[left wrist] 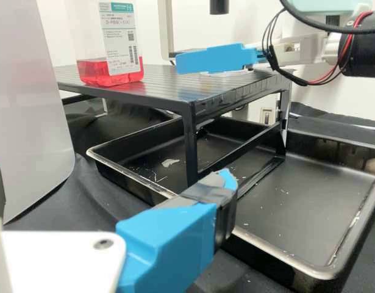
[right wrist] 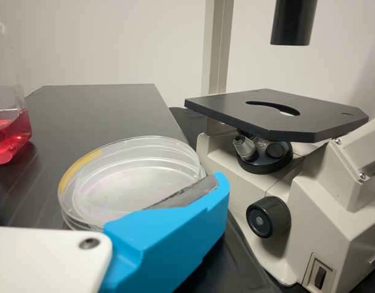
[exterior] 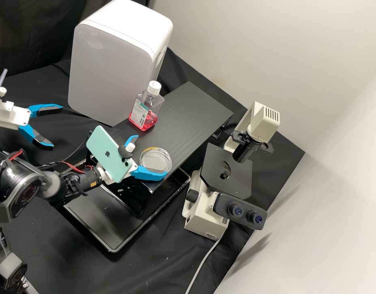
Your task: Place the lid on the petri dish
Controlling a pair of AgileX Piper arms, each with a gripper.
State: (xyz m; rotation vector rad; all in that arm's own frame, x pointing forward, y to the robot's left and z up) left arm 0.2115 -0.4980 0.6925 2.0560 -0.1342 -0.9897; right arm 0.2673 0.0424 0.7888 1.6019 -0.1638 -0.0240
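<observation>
Jaws apart on both: right gripper [exterior: 150, 156] straddling petri dish [exterior: 155, 159] on shelf [exterior: 196, 110], left gripper [exterior: 56, 125] off shelf. Likely light, slick, brittle; pinch rim gently.

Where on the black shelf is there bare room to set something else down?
The widest bare stretch of the shelf is the end nearest the microscope, beyond the flask. A smaller patch lies between the flask and the petri dish. The near edge is crowded: the right gripper sits open with a finger along the dish's rim.
</observation>
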